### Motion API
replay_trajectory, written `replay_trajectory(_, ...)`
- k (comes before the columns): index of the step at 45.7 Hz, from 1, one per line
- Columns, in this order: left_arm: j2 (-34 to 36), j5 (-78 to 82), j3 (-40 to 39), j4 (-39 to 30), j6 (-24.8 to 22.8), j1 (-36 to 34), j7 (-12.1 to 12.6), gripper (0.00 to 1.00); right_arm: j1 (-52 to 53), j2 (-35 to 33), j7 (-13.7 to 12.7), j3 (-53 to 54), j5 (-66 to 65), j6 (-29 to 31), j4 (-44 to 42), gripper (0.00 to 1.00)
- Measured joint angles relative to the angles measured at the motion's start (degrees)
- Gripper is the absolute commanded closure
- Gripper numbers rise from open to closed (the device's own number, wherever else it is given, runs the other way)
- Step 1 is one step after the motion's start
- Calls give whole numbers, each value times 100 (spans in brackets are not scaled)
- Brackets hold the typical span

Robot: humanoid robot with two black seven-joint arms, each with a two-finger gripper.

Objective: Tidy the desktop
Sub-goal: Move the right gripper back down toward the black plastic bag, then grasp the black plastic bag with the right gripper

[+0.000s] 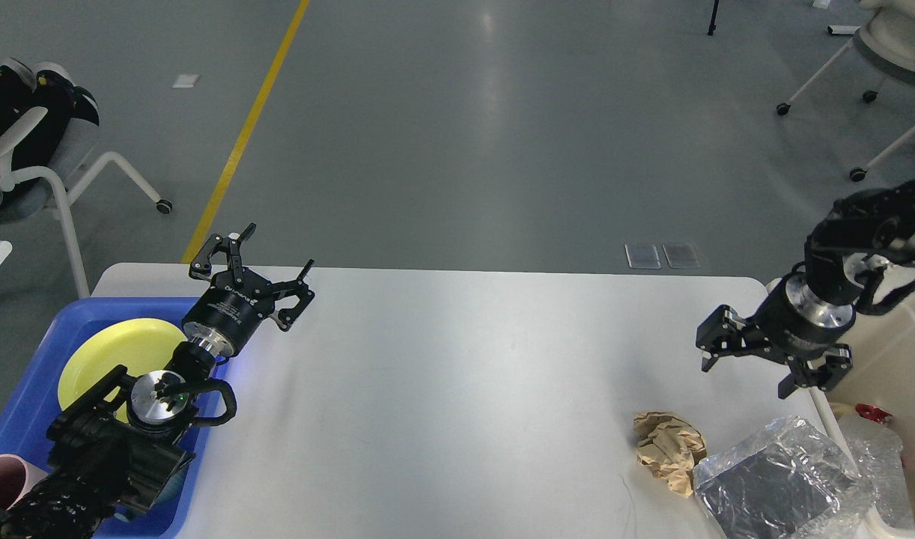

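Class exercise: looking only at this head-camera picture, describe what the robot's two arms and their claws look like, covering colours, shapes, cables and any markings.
Both arms are black with jointed links. The left claw has two thin, open-framed black fingers on a black cylindrical body bearing small white lettering, too small to read; behind it sits a silver wrist ring, with a black cable loop alongside. The right claw has two chunkier black fingers, a black cylindrical body and a silver flange, with black cables looping around its wrist.

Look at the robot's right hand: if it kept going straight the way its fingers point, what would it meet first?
The right hand, open and empty, points almost straight down. Probably it would first meet the crumpled paper or the clear plastic package beside it. Depth is uncertain.
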Motion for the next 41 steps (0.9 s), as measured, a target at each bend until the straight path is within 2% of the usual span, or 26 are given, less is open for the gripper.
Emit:
replay_trajectory(18, 0, 0, 0, 2, 0, 0, 0, 4, -1633, -238, 5, 272, 52, -2053, -246, 0)
replay_trajectory(29, 0, 0, 0, 2, 0, 0, 0, 4, -2123, -232, 8, 642, 52, -2297, -586, 0)
replay_trajectory(41, 0, 0, 0, 2, 0, 0, 0, 4, -2139, -200, 6, 752, 59, -2430, -596, 0)
